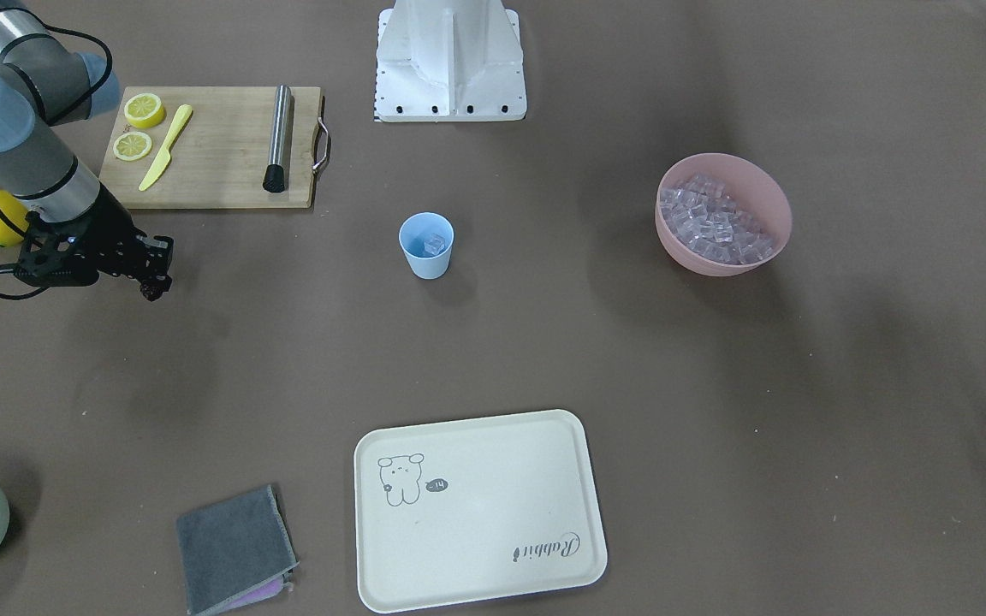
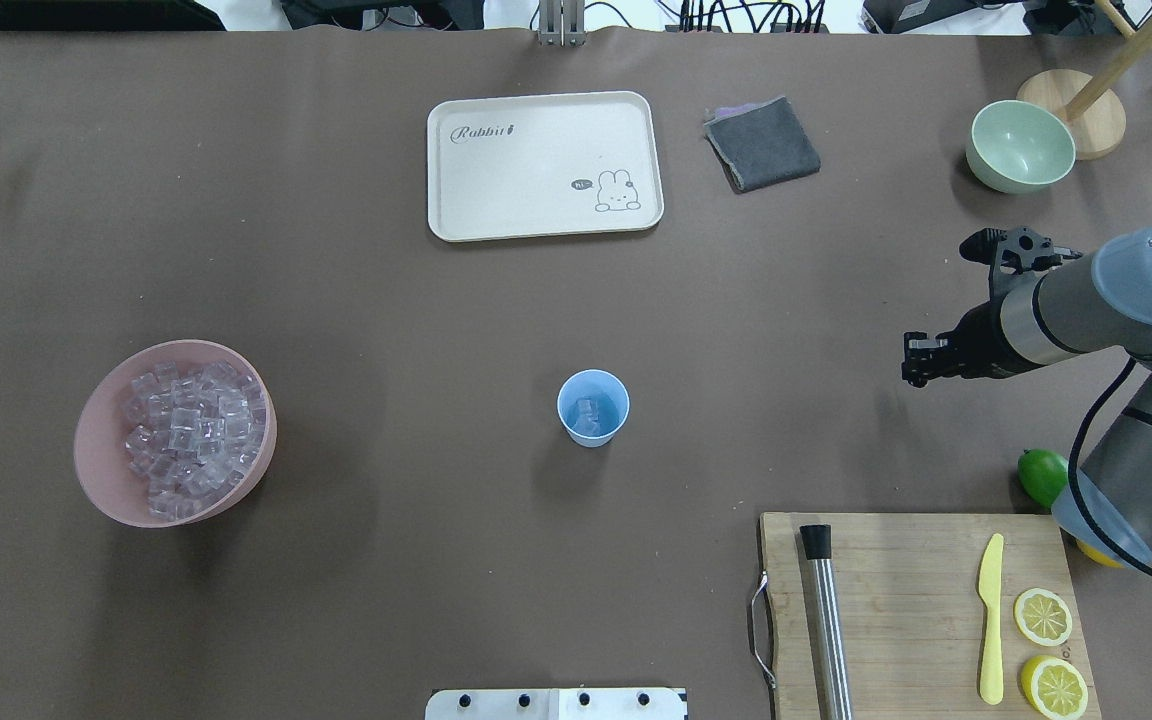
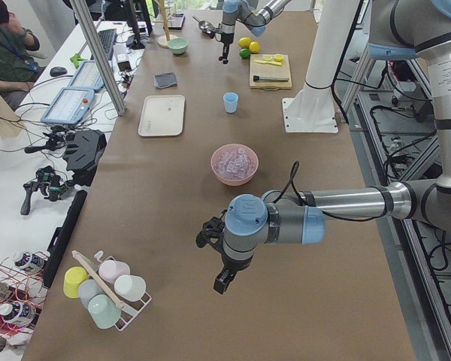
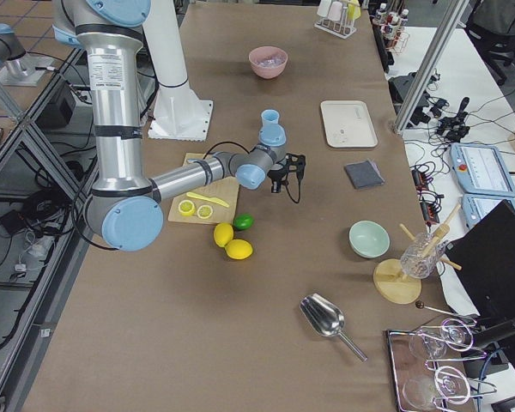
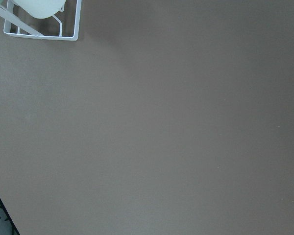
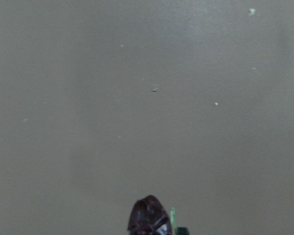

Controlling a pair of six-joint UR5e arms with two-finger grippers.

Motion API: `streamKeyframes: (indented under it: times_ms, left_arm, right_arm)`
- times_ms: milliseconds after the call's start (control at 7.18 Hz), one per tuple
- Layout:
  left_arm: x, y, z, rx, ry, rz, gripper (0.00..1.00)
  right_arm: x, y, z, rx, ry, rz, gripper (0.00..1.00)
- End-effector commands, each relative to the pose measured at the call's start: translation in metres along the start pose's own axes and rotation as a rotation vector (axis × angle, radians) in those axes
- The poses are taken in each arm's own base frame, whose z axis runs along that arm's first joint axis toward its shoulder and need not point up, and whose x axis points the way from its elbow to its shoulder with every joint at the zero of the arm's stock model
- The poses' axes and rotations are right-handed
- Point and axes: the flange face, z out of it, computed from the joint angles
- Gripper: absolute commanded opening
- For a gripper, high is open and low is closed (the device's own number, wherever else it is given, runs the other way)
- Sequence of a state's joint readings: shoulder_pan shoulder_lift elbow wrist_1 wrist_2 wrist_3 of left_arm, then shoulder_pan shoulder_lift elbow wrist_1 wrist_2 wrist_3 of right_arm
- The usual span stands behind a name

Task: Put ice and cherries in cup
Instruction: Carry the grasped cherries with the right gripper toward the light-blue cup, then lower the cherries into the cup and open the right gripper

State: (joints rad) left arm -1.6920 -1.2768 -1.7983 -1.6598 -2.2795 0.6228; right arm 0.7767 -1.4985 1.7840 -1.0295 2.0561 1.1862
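The light blue cup (image 1: 426, 245) (image 2: 592, 407) stands upright mid-table with a clear ice cube (image 2: 587, 413) inside it. More ice (image 2: 191, 425) fills the pink bowl (image 1: 769, 201) on the robot's left side. My right gripper (image 1: 151, 285) (image 2: 913, 373) hovers above the table, well to the right of the cup, and is shut on a dark red cherry (image 6: 148, 221) (image 1: 151, 293). A green bit shows beside the fruit in the right wrist view. My left gripper (image 3: 221, 283) shows only in the exterior left view, far from the cup, and I cannot tell whether it is open or shut.
A wooden cutting board (image 2: 921, 560) holds lemon slices (image 2: 1042, 616), a yellow knife (image 2: 989, 618) and a steel muddler (image 2: 826, 620). A lime (image 2: 1041, 474) lies beside the right arm. A cream tray (image 2: 542, 165), grey cloth (image 2: 762, 143) and green bowl (image 2: 1020, 146) sit on the far side.
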Motion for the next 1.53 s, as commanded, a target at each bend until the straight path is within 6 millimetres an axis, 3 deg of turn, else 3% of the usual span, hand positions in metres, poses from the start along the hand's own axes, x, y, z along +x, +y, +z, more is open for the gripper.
streamKeyframes:
  times_ms: [0,278,418,557,696,974,1114,1253,1392]
  left_arm:
    - [0.0,0.0,0.0,-0.001,0.0,-0.001,0.98]
    - [0.0,-0.001,-0.001,0.001,-0.001,0.001,0.98]
    - [0.0,-0.001,-0.001,0.001,-0.001,0.0,0.98]
    - [0.0,-0.001,-0.002,0.003,-0.002,0.0,0.98]
    - [0.0,-0.001,-0.001,0.003,-0.002,0.002,0.98]
    - [0.0,-0.002,-0.001,0.004,-0.003,0.003,0.98]
    - [0.0,-0.002,-0.001,0.004,-0.003,0.003,0.98]
    - [0.0,-0.002,-0.001,0.004,-0.003,0.004,0.98]
    - [0.0,-0.002,-0.002,0.005,-0.004,0.005,0.98]
  right_arm:
    - [-0.1,-0.008,-0.009,-0.003,-0.029,0.127,0.15]
    - [-0.24,0.019,-0.012,0.003,0.018,0.253,0.15]
    - [-0.3,0.039,-0.022,-0.011,0.052,0.302,0.15]
    - [-0.337,0.064,-0.024,-0.004,0.057,0.31,0.15]
    - [-0.359,0.087,-0.023,-0.004,0.038,0.312,0.15]
    - [-0.372,0.103,-0.022,-0.006,0.026,0.299,0.19]
    - [-0.371,0.105,-0.019,-0.009,0.031,0.286,0.43]
    - [-0.37,0.104,-0.017,-0.006,0.037,0.258,0.99]
    - [-0.368,0.103,-0.016,-0.007,0.039,0.243,1.0]
